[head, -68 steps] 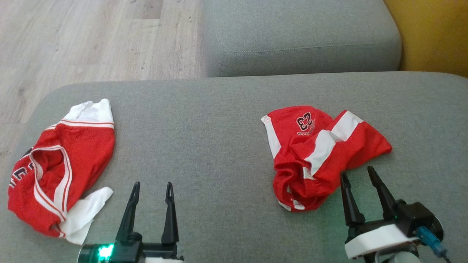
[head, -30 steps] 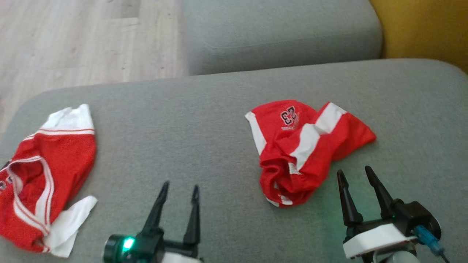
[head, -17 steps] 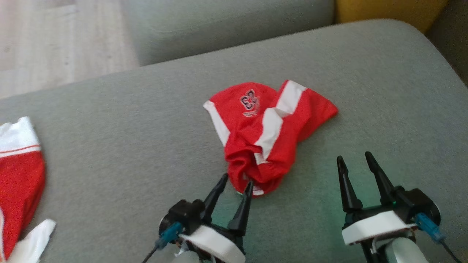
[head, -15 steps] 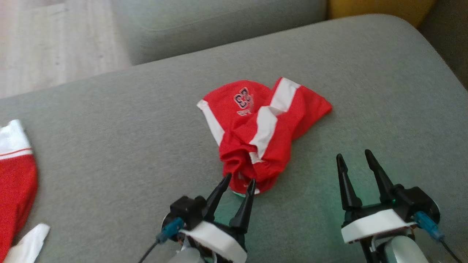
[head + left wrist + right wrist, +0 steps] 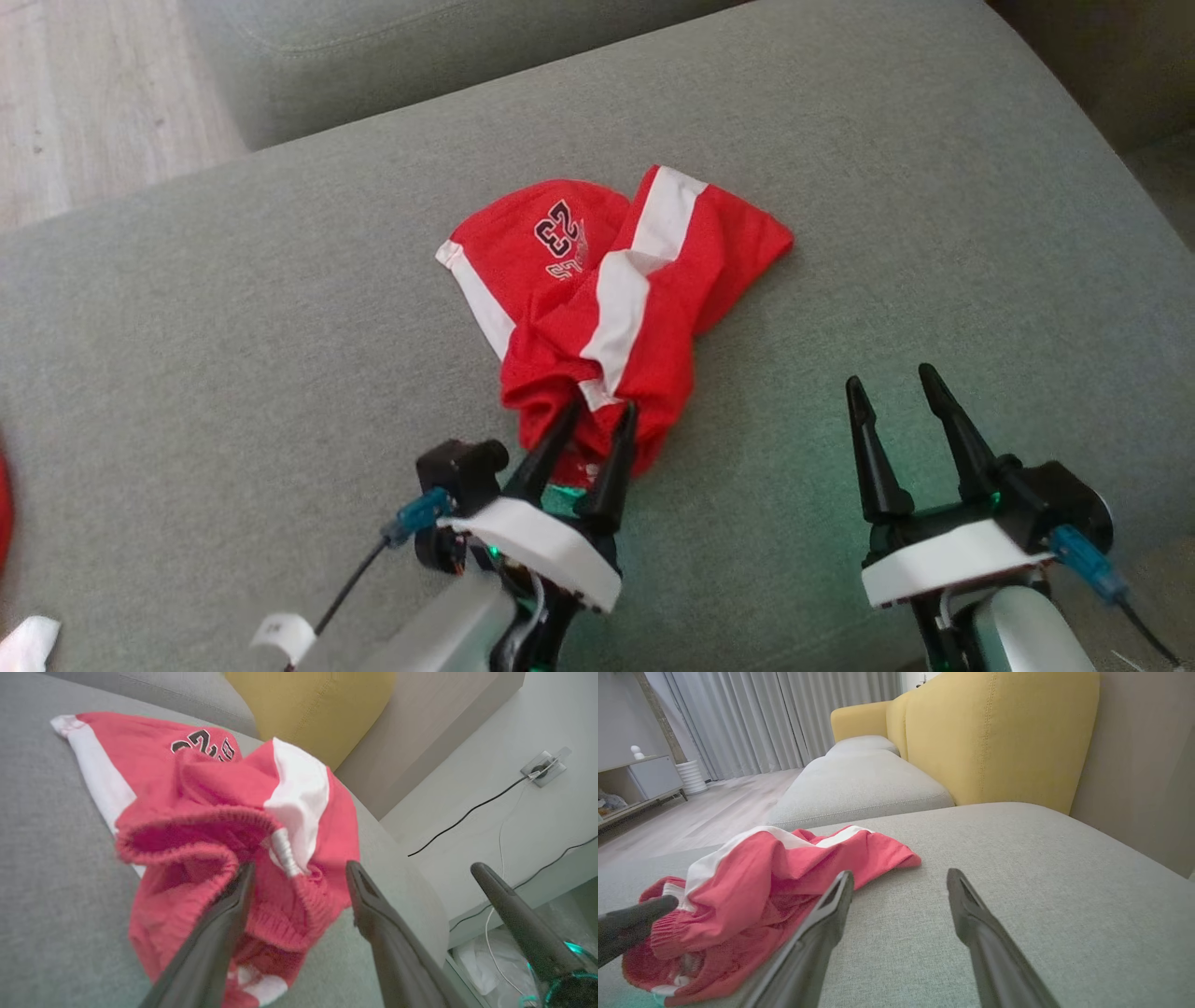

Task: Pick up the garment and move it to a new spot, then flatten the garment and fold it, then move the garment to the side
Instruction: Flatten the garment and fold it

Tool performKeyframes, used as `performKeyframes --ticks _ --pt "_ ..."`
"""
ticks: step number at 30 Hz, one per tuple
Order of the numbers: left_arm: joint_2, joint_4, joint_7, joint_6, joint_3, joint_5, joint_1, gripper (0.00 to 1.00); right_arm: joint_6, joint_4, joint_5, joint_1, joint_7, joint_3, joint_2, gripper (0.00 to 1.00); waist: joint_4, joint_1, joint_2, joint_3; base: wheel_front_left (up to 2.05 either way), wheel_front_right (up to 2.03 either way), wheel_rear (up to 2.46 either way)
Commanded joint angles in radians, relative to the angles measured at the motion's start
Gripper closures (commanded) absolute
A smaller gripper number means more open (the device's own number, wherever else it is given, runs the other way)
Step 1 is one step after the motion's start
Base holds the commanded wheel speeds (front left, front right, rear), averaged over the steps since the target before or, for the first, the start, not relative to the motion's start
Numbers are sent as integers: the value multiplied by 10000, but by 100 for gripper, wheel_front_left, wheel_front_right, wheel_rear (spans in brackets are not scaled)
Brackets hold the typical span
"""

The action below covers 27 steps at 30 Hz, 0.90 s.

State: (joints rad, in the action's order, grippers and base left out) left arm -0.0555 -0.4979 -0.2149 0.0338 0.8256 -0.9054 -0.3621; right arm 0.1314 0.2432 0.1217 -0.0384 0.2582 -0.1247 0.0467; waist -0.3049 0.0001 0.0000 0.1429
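Left gripper [image 5: 599,411] jaws spread around bunched 6 o'clock end of red garment [image 5: 560,280]; right gripper [image 5: 889,378] jaws spread, at garment's 4 o'clock, above grey cushion [image 5: 280,308].

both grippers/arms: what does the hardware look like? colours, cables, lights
The left gripper and right gripper match: two long black tapered fingers on a black base, white wrist housing, pale grey forearm. Each carries a blue connector with a thin black cable and glows green at the base.

garment [image 5: 597,299] on sofa cushion [image 5: 280,308]
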Motion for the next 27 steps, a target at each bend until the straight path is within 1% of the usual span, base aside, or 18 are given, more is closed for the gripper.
performKeyframes --ticks 1,7,8,9,10,11,13,14,20,24,27 --pt "53 122 -201 -45 -254 -74 -479 0 -7 -311 22 -323 36 -269 35 0 -38 -1 0 20 0 0 0" --pt "53 -204 -383 -46 -236 -254 -754 0 -7 -301 7 -292 36 -280 35 0 -87 -1 0 44 0 0 0" --pt "53 -240 -406 -56 -249 -273 -797 4 -7 -302 8 -290 36 -286 35 0 -94 -1 0 49 0 0 0" --pt "53 -269 -423 -57 -249 -290 -825 31 -7 -303 9 -291 36 -294 35 0 -99 -1 0 55 0 0 0" --pt "53 -284 -436 -56 -257 -315 -843 53 -7 -305 9 -293 36 -301 35 0 -101 -1 0 60 0 0 0" --pt "53 -291 -446 -55 -269 -326 -856 63 -7 -307 11 -296 36 -310 35 0 -102 -1 0 66 0 0 0" --pt "53 -236 -459 -38 -348 -343 -861 93 -7 -319 17 -302 36 -314 35 0 -83 -1 0 95 0 0 0" --pt "53 -146 -462 -33 -450 -291 -859 100 -7 -332 20 -300 36 -301 35 0 -55 -1 0 115 0 0 0" --pt "53 504 -466 130 -894 264 -691 100 -7 -323 34 -323 36 -227 35 0 300 -1 0 146 0 0 0" --pt "41 1181 -467 322 -1091 737 -386 100 -7 -374 46 -329 36 -130 35 0 768 -1 0 77 0 0 0" --pt "-250 1954 -468 418 -1225 901 -11 100 -7 -426 123 -303 36 39 35 0 1254 -1 0 39 0 0 0"
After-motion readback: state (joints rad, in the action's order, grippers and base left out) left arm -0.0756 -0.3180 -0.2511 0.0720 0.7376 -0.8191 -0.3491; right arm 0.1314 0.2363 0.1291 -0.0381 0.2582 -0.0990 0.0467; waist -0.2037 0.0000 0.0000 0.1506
